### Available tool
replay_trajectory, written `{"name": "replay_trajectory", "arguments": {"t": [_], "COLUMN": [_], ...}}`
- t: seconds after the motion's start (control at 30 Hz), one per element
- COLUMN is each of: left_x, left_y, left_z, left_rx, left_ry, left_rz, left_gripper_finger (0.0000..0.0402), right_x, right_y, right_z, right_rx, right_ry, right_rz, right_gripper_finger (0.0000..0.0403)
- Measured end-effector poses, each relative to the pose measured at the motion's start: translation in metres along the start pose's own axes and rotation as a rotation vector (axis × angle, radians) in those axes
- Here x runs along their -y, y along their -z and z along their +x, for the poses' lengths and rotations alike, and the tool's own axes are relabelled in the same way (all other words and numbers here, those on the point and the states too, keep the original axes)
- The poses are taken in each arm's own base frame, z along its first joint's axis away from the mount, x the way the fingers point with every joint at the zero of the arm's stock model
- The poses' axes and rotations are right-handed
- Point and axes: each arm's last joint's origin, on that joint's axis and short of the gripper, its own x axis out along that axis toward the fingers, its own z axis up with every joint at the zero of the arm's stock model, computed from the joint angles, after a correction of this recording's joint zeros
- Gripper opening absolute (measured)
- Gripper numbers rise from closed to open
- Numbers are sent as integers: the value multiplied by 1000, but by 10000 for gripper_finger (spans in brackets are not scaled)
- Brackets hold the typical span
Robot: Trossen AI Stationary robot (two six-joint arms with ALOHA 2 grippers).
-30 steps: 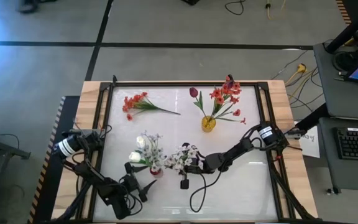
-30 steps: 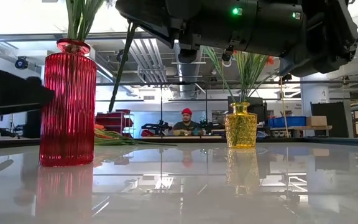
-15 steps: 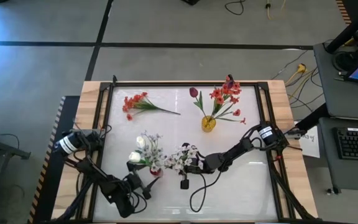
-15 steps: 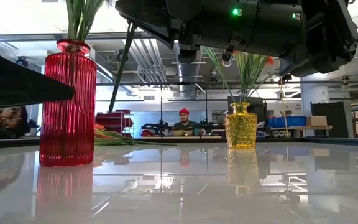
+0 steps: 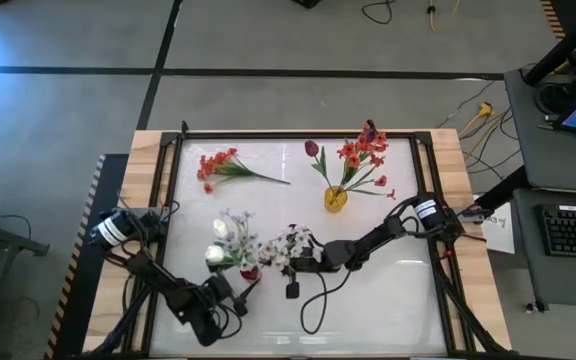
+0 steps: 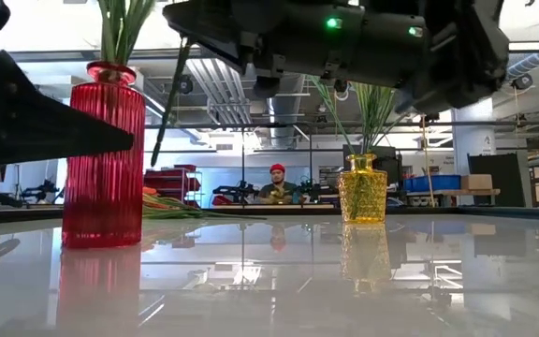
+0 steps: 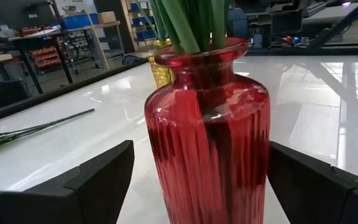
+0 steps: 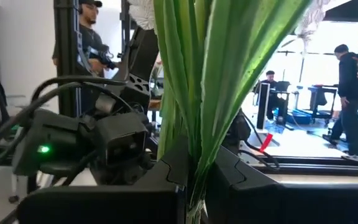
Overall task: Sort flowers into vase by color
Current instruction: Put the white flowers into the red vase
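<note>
Flanking red vase (image 7: 209, 130), wide-open left pincer (image 7: 197, 180); right pincer (image 8: 194, 180) clamping green stems (image 8: 210, 81).

Your left pincer (image 5: 236, 293) stands wide open, its arm low at the near left. Your right pincer (image 5: 298, 266) is clamped, arm stretched toward centre.

High view looks straight down on your whole table (image 5: 368, 290). Low view sits at tabletop height, facing level across into the room. Left wrist cam is close up on the red vase (image 7: 207, 134), fingers either side. Right wrist cam is tight on green stems (image 8: 194, 93). Red vase (image 6: 103, 154) is shared by the low and left wrist views.
</note>
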Motion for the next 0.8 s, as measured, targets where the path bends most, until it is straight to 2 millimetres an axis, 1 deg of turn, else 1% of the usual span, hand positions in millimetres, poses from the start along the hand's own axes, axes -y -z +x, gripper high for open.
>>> {"name": "replay_trajectory", "arguments": {"t": [0.2,0.3,0.53,0.8], "left_x": [0,0,-3,-3], "left_y": [0,0,1,1], "left_z": [1,2,5,9], "left_rx": [0,1,15,15], "left_ry": [-5,-8,-26,-35], "left_rz": [1,-1,-6,-26], "left_gripper_finger": [334,332,312,310], "right_x": [-5,-6,-5,-5], "right_y": [-1,-2,-3,-2], "right_z": [14,17,16,15], "right_rx": [-80,-84,-70,-73], "right_ry": [-19,-21,-16,-16], "right_rz": [-59,-71,-49,-42], "right_gripper_finger": [18,18,18,18]}}
